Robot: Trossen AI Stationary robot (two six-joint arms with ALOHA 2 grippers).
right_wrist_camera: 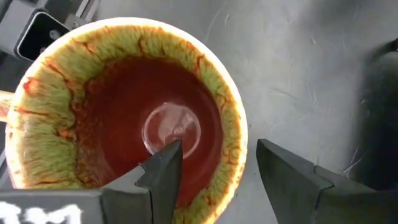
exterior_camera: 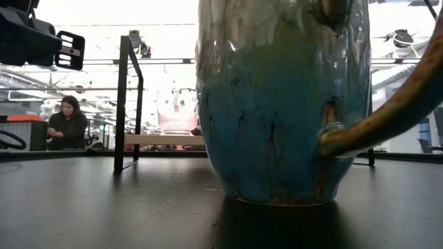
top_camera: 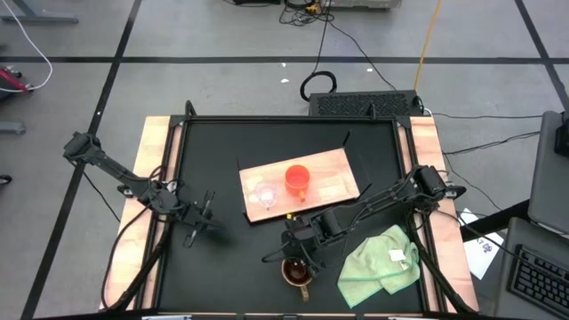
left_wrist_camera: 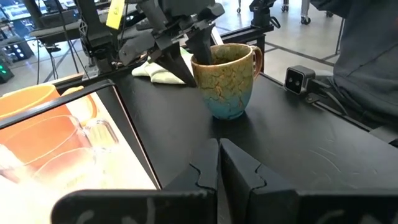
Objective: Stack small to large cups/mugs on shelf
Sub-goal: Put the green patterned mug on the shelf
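Note:
The brown mug (top_camera: 297, 272) stands upright on the black table near the front edge; in the left wrist view it is the mug (left_wrist_camera: 227, 78) with its handle away from the shelf. My right gripper (right_wrist_camera: 217, 152) is open, slanting down over the rim, one finger inside the mug and one outside its wall; no touch shows. The orange cup (top_camera: 297, 180) and the clear glass cup (top_camera: 265, 194) stand side by side on the wooden shelf (top_camera: 333, 169). My left gripper (left_wrist_camera: 219, 149) is shut, left of the shelf, and holds nothing.
A light green cloth (top_camera: 382, 262) lies crumpled on the table right of the mug. A small camera block (left_wrist_camera: 297, 79) sits at the front edge by the mug. Wooden side rails border the black tabletop. A person sits far off in the room behind.

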